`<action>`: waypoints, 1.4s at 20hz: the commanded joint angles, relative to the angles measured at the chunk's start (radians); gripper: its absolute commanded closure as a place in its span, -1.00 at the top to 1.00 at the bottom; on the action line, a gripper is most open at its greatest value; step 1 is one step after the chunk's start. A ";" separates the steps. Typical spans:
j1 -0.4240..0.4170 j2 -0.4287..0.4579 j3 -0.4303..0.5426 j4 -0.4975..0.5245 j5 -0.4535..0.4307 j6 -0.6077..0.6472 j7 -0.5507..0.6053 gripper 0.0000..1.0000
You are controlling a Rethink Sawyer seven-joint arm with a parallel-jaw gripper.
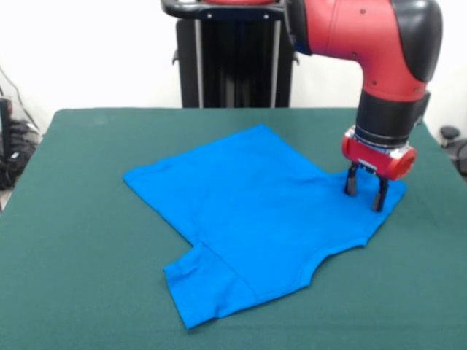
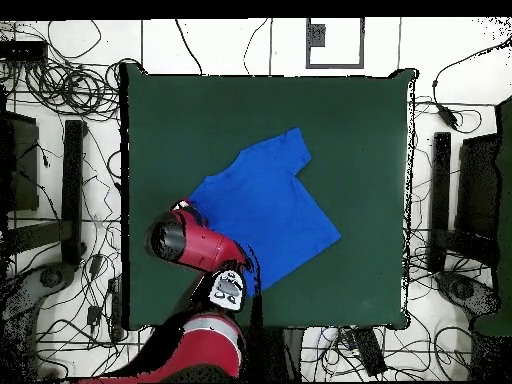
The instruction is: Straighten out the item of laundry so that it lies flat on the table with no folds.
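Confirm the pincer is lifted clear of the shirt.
No: the pincer has its open tips down on the blue shirt sleeve.

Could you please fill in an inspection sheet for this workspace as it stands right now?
Surface: dark green table, bare apart from the shirt.
Job's things: blue T-shirt spread out mostly flat; the near sleeve shows a crease, and one sleeve lies under the gripper.
Clutter: nothing seen on the table.
Grippers: gripper open, fingertips down on the shirt's sleeve.
Cables: many loose cables on the floor around the table.
Surroundings: black pedestal behind the table; dark equipment on the floor at the sides.
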 commanded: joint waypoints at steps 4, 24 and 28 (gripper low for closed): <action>0.067 0.119 0.025 -0.092 0.118 0.000 0.227 1.00; 0.116 0.130 -0.019 -0.167 0.193 0.084 0.230 1.00; 0.106 0.117 -0.014 -0.156 0.189 0.086 0.223 1.00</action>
